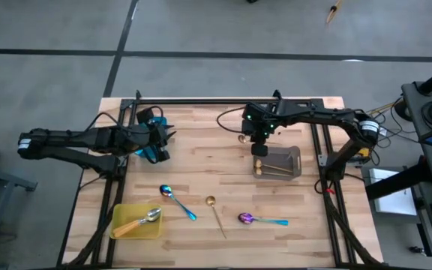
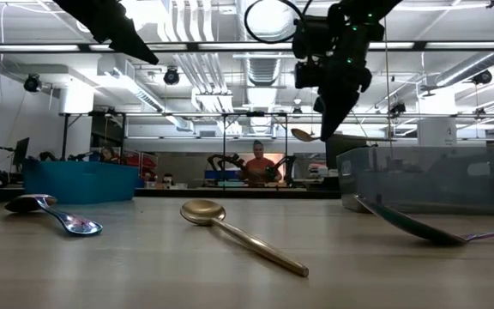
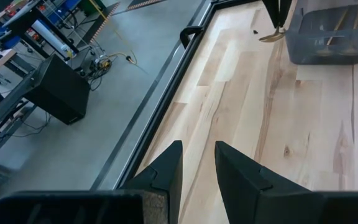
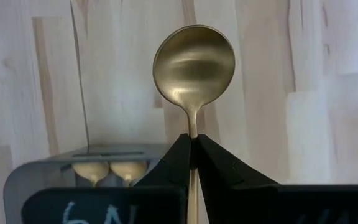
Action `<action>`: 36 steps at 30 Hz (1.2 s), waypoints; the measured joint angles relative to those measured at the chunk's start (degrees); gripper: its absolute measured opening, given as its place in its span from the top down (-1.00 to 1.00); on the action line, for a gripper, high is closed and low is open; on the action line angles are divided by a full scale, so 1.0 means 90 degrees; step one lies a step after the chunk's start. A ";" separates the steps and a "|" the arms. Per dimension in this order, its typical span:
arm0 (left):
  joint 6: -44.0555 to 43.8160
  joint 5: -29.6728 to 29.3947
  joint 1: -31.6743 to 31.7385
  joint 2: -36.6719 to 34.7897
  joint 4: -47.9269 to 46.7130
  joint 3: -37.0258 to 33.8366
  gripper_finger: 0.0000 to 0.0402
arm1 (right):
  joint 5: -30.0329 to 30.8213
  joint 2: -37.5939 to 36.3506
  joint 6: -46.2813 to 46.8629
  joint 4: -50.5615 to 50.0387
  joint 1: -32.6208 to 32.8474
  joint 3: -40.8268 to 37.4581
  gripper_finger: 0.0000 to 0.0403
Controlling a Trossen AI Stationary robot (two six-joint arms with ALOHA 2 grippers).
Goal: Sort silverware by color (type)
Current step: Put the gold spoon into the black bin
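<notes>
pale wooden desk (image 1: 201,150) of glued planks, grain visible, framed by dark metal rails. right claw (image 4: 192,152) raised above the desk just beside a grey translucent tray (image 1: 285,161), fingers pressed together, pinching the thin stem of a matte gold spoon (image 4: 193,65) with a round, shallow bowl; bowl pointing away from the wrist, over bare wood. two more gold spoons (image 4: 109,171) lying inside the grey tray, bowls side by side. left claw (image 3: 197,165) hovering over the left edge of the desk near a teal tray (image 1: 150,146), dark wedge-shaped fingers slightly apart, holding nothing. on the near half of the desk: a slim gold spoon (image 1: 216,215) lying flat; an iridescent blue-purple spoon with teal handle (image 1: 177,202) to its left; another such spoon (image 1: 262,220) to its right. a silver spoon with orange handle (image 1: 141,221) resting in a flat yellow tray (image 1: 122,231) at the near left corner. a person visible far behind in the room, seen from desk height.
</notes>
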 joint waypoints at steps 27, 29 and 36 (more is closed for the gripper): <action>-0.0360 0.1270 -0.0022 -0.0935 0.1241 -0.1077 0.62 | 0.0048 -0.0355 -0.0019 0.1289 0.0138 -0.1298 0.94; -0.0362 0.1267 -0.0022 -0.1180 0.1464 -0.1306 0.62 | 0.0046 -0.0355 0.0068 0.1289 0.0138 -0.1297 0.94; -0.0359 0.1158 -0.0022 -0.1738 0.1784 -0.1620 0.62 | 0.0043 -0.0381 0.0270 0.1249 0.0141 -0.1297 0.94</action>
